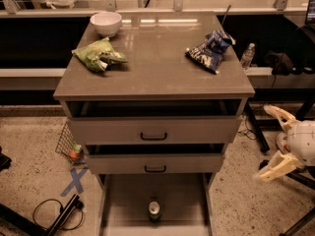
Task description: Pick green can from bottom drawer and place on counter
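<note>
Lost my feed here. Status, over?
Pincer open, low, right of cabinet in view. Green can upright in open bottom drawer, untouched. Nothing over it.

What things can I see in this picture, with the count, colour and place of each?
bowl: one, white, counter back left
green snack bag: one, green, counter left
blue snack bag: one, blue, counter right
counter: one, grey-brown, cabinet top
green can: one, green, upright in bottom drawer
upper drawers: two, grey-beige, slightly open
water bottle: one, clear, behind cabinet right
tape cross: one, blue, floor left
gripper: one, pale, open, right of cabinet
</note>
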`<action>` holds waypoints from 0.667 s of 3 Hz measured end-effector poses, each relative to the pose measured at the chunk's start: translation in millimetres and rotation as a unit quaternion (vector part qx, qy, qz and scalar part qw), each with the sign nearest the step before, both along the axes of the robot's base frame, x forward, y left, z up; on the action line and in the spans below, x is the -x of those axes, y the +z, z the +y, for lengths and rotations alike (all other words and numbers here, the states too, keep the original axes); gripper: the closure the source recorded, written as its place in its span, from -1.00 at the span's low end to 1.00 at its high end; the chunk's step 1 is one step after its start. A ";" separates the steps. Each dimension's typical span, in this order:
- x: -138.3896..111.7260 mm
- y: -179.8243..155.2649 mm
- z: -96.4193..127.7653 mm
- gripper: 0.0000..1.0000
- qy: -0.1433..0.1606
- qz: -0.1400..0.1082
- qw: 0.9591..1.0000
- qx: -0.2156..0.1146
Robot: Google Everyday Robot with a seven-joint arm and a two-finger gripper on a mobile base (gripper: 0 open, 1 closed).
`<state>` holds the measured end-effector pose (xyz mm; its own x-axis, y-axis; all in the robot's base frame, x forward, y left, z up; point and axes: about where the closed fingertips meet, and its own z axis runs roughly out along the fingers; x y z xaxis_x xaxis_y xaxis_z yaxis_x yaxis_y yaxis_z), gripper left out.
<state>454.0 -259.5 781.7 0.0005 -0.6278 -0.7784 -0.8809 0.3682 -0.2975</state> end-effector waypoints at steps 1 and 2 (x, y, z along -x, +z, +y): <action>5.5 -66.2 43.0 -1.00 0.018 0.008 0.996 -0.087; 3.9 -136.9 88.1 -1.00 0.034 0.003 0.987 -0.156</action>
